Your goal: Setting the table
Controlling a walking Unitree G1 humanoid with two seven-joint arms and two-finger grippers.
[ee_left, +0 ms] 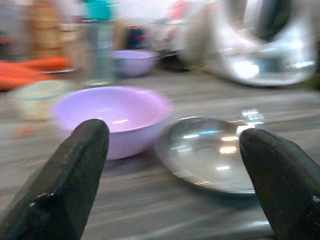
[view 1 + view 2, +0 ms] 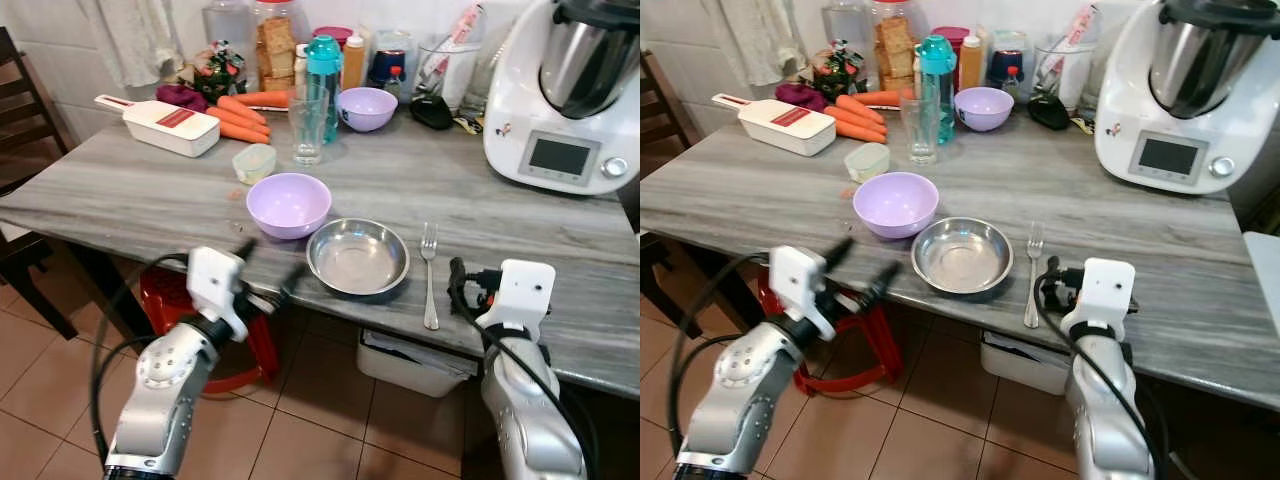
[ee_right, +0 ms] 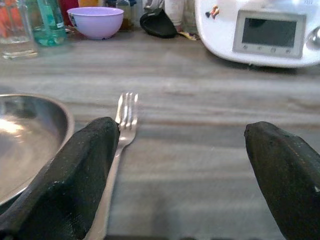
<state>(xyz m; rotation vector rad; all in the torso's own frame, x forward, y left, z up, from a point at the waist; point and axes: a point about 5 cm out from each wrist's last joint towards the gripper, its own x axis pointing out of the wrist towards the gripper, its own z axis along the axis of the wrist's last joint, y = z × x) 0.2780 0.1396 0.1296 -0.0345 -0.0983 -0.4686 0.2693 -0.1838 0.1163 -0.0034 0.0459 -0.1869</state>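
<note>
A place setting sits near the front edge of the grey counter [image 2: 130,190], in the lower middle of the frame: a shiny metal plate [image 2: 357,257] with a fork [image 2: 430,272] lying just to its right, prongs pointing to the back, the way you lay a fork for someone about to eat. A purple bowl [image 2: 289,204] sits just up and left of the plate, very close to it. The left tool [image 2: 268,270] hangs in the lower left of the frame, out past the counter edge, with its two black fingers spread wide and nothing between them. It points at the bowl and plate, but it looks to be drawing back from them. The right tool [image 3: 180,165] is in the lower right, low over the counter beside the fork, and it is open and empty too. From the head views its fingers are hard to see behind the white wrist box, but the right wrist view shows them wide apart with the fork handle next to one finger [image 3: 75,175]. The left wrist view is blurry, but it shows how near the bowl and plate are to each other. The head views show the back of the counter, with a drinking glass [image 2: 307,125], carrots [image 2: 238,114], a second purple bowl [image 2: 367,108] and a big white kitchen machine [image 2: 565,90].
</note>
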